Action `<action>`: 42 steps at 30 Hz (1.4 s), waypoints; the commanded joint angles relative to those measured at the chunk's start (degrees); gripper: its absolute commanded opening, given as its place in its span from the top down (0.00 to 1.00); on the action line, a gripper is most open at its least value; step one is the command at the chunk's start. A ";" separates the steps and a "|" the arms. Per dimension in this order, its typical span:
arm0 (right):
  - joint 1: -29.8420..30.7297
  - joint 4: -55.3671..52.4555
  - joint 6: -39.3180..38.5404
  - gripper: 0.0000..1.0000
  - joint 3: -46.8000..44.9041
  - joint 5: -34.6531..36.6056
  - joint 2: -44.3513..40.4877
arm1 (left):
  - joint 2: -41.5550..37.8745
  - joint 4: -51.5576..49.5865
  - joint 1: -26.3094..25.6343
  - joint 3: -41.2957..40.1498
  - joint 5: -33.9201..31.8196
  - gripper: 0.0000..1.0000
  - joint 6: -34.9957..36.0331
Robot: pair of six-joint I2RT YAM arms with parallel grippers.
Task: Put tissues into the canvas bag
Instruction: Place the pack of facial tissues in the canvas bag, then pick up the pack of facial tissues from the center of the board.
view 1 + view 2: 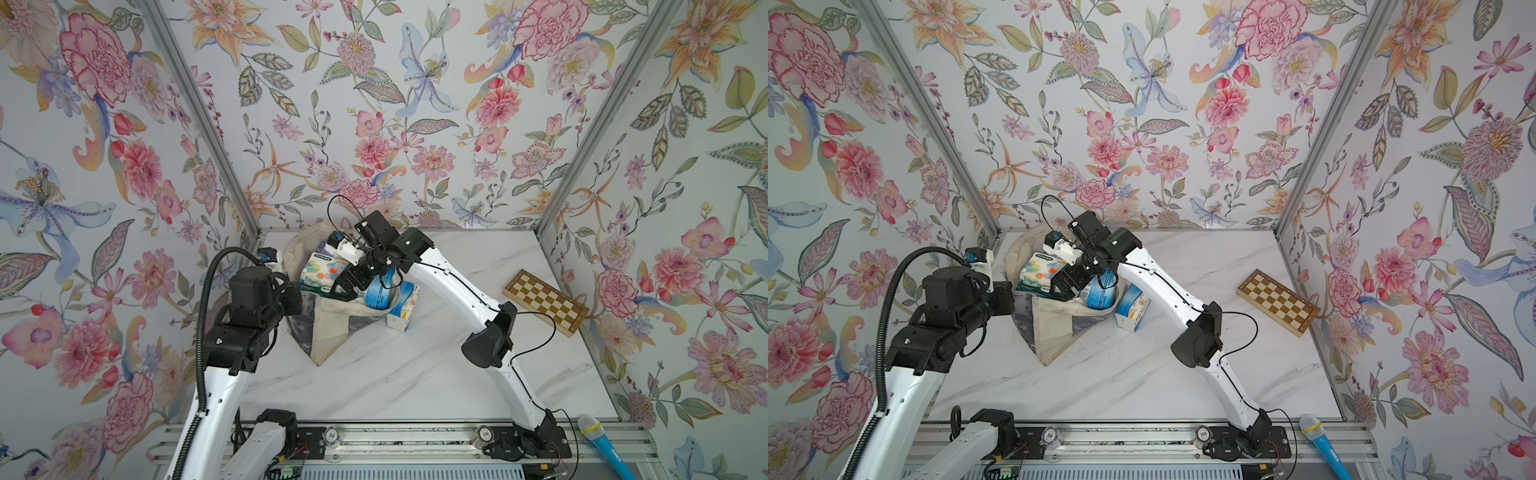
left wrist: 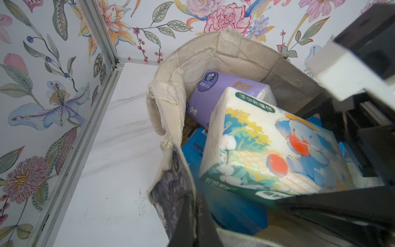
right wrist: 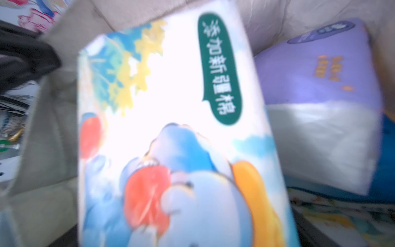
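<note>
The canvas bag (image 1: 332,332) stands at the back of the marble table (image 1: 415,374), a little to the left, with its mouth open upward. The left gripper (image 1: 296,296) is at the left rim of the bag; its jaws are closed together and, in the left wrist view, the cream fabric of the rim (image 2: 168,111) seems to be pinched between the dark fingers (image 2: 188,224). The right gripper (image 1: 347,284) reaches down into the mouth of the bag, over a white pack with a blue elephant (image 1: 320,270). In the right wrist view this elephant pack (image 3: 171,128) fills the picture, blurred, with dark shapes just beside its two lower edges. The jaws stand wide around it, but I cannot tell if they press on the pack or not. The pack lies tilted on a blue pack (image 2: 235,213), and a lavender pack (image 2: 213,92) leans behind it against the bag wall. One more blue-and-white pack (image 1: 405,307) is outside, on the table, touching the right side of the bag. A chessboard (image 1: 544,301) lies well apart, near the right wall.
</note>
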 commanded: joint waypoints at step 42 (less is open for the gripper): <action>-21.09 32.28 36.18 0.03 -75.10 17.17 -40.97 | 0.46 7.66 -0.14 -0.18 -1.30 1.00 1.06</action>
